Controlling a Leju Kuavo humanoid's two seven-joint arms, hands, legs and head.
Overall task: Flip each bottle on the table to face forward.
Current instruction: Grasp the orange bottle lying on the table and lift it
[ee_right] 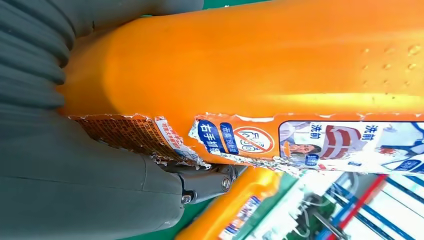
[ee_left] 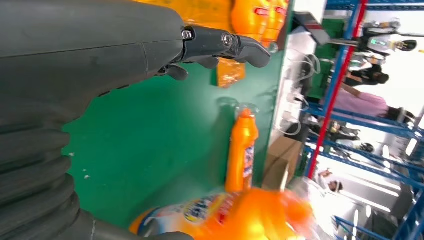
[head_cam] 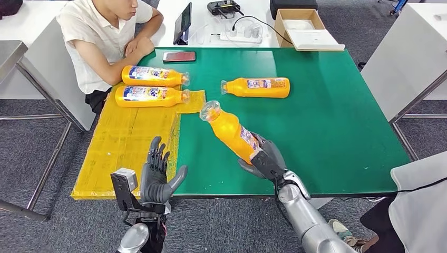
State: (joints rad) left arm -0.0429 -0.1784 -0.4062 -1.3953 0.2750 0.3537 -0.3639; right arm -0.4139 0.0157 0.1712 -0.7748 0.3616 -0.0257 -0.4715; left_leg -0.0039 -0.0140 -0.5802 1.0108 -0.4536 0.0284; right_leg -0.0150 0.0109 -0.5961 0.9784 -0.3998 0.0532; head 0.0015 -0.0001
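Note:
My right hand (head_cam: 266,158) grips the base of an orange bottle (head_cam: 230,129) and holds it tilted above the green table (head_cam: 327,121), clear cap toward the far left. The same bottle (ee_right: 280,65) shows a torn label close up, and it appears blurred in the left wrist view (ee_left: 235,217). A second bottle (head_cam: 256,87) lies on the green surface beyond it, also seen from the left wrist (ee_left: 241,152). Two more bottles (head_cam: 154,76) (head_cam: 150,96) lie on the yellow mat (head_cam: 126,142) with blue labels up. My left hand (head_cam: 156,174) hovers open at the table's near edge, fingers (ee_left: 220,45) spread.
A person (head_cam: 100,37) sits at the far left corner, hands resting on the table edge. A phone (head_cam: 178,56) lies on the green surface near them. A tablet (head_cam: 183,22), cables and a cardboard box (head_cam: 303,29) sit on the white table behind.

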